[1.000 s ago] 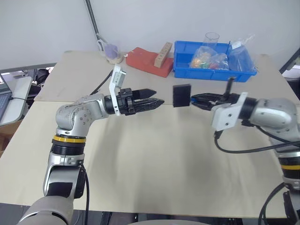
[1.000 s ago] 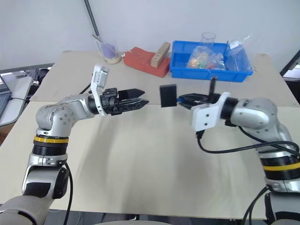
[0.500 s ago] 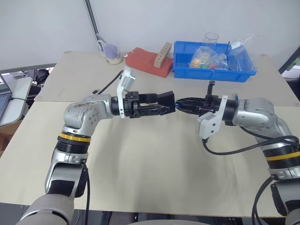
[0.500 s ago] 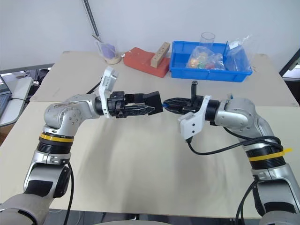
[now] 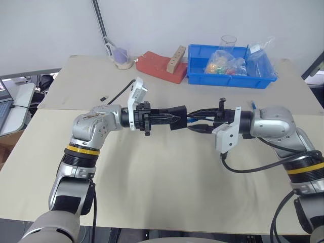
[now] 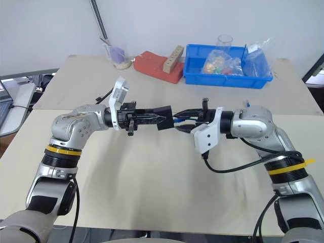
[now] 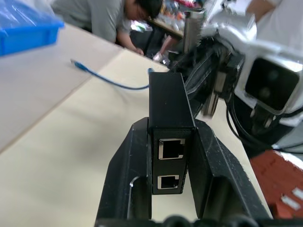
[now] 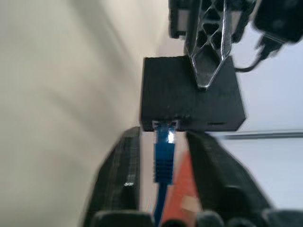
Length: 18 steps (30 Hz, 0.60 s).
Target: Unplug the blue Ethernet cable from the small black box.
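Note:
The small black box hangs in mid-air above the table, and my left gripper is shut on its two sides. In the left wrist view the box shows two empty ports facing the camera. The blue Ethernet cable is plugged into the box's far face. My right gripper faces the left one, open, one finger on each side of the plug without touching it. The rest of the cable trails on the table behind the right arm.
At the back of the table stand a blue bin with bags, a red pad with a wooden block on it, a cup and a clear glass. A person sits beyond the table.
My left gripper came in from the left and shut on the box. My right gripper, which carried the box, has opened its fingers and now only straddles the plug.

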{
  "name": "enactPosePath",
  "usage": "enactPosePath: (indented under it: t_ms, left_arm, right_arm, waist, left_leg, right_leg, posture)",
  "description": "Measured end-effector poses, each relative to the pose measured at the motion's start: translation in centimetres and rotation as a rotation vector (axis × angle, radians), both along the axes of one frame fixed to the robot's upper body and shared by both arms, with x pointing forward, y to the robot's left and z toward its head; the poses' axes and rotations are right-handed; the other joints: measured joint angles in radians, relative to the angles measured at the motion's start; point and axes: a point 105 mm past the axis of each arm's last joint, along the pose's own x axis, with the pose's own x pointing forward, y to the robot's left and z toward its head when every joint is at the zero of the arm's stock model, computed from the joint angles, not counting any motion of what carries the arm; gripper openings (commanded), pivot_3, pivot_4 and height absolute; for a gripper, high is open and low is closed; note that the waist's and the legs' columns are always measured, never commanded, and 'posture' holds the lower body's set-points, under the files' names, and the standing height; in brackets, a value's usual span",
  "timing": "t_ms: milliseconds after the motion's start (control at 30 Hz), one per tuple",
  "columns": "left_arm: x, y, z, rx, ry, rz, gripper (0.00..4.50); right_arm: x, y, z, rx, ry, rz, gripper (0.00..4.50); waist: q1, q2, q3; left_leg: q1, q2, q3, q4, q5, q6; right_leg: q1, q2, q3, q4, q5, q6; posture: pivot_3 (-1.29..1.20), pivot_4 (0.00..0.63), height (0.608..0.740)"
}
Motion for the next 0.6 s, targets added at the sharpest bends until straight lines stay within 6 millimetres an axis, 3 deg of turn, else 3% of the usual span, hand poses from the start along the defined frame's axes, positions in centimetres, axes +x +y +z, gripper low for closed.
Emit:
enactPosePath:
  t_ms: [133, 333, 433, 533, 600]
  left_arm:
    - [-0.3, 0.5, -0.2, 0.048, -0.118, -0.030, 0.53]
    - [-1.7, 0.4, -1.2, 0.074, -0.218, -0.121, 0.53]
    - [-2.0, 0.3, -1.1, 0.074, -0.253, -0.144, 0.53]
    - [-2.1, 0.3, -1.1, 0.079, -0.272, -0.154, 0.53]
    - [-2.1, 0.3, -1.2, 0.081, -0.277, -0.158, 0.53]
  right_arm:
    - [-0.7, -0.4, 0.5, 0.041, 0.297, -0.074, 4.20]
    - [-1.3, -0.7, 1.0, 0.195, 0.791, -0.219, 4.20]
    - [-1.6, -0.9, 0.4, 0.213, 0.940, -0.260, 3.41]
    - [-1.8, -1.0, 0.3, 0.213, 0.978, -0.281, 2.46]
    - [-2.0, -0.8, 0.3, 0.213, 0.998, -0.279, 2.46]
  waist:
    - [0.001, 0.000, 0.000]
    - [0.002, 0.000, 0.000]
    - [0.002, 0.000, 0.000]
    - [0.002, 0.000, 0.000]
    - [0.001, 0.000, 0.000]
  left_leg:
    - [0.000, 0.001, 0.000, 0.000, 0.000, 0.000]
    - [0.000, 0.001, -0.001, 0.000, -0.001, 0.002]
    - [-0.001, 0.000, -0.002, 0.000, -0.002, 0.003]
    - [-0.002, 0.000, -0.002, 0.000, -0.002, 0.003]
    - [-0.002, 0.000, -0.002, 0.000, -0.002, 0.003]
  right_leg:
    - [0.000, 0.000, 0.000, 0.000, 0.000, 0.000]
    - [0.000, 0.000, 0.000, -0.001, 0.000, 0.000]
    - [0.000, 0.000, -0.001, -0.002, 0.000, 0.000]
    - [-0.001, 0.000, -0.001, -0.004, 0.000, 0.000]
    - [-0.001, 0.000, -0.001, -0.004, 0.000, 0.000]
  posture:
    - [0.00, 0.150, 0.740]
    - [0.00, 0.150, 0.740]
    - [0.00, 0.150, 0.740]
    - [0.00, 0.150, 0.740]
    - [0.00, 0.150, 0.740]
